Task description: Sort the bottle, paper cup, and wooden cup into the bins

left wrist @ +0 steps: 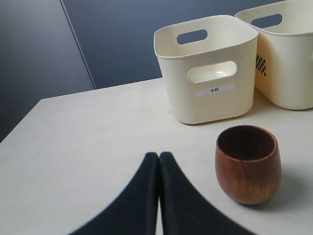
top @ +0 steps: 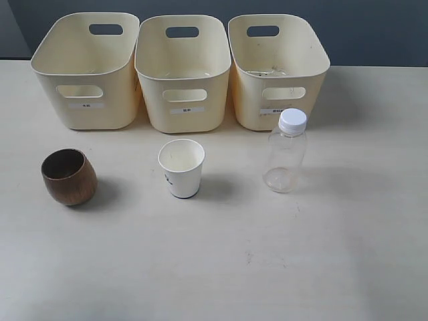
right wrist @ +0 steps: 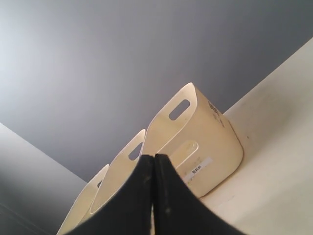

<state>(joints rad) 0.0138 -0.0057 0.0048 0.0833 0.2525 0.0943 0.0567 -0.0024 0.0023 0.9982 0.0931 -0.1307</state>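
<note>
On the pale table the dark brown wooden cup (top: 69, 176) stands upright at the left, the white paper cup (top: 181, 168) in the middle and the clear bottle (top: 286, 151) with a white cap at the right. Three cream-yellow bins stand in a row behind them: left (top: 85, 70), middle (top: 182, 73), right (top: 277, 70). Neither arm shows in the exterior view. In the left wrist view my left gripper (left wrist: 158, 155) is shut and empty, apart from the wooden cup (left wrist: 248, 164) and the left bin (left wrist: 208, 68). My right gripper (right wrist: 154, 157) is shut and empty, with the right bin (right wrist: 205, 147) beyond it.
A dark grey wall runs behind the bins. The table's far edge lies just behind the bins, and its left edge (left wrist: 19, 125) shows in the left wrist view. Bare tabletop (top: 234, 267) stretches in front of the cups and bottle.
</note>
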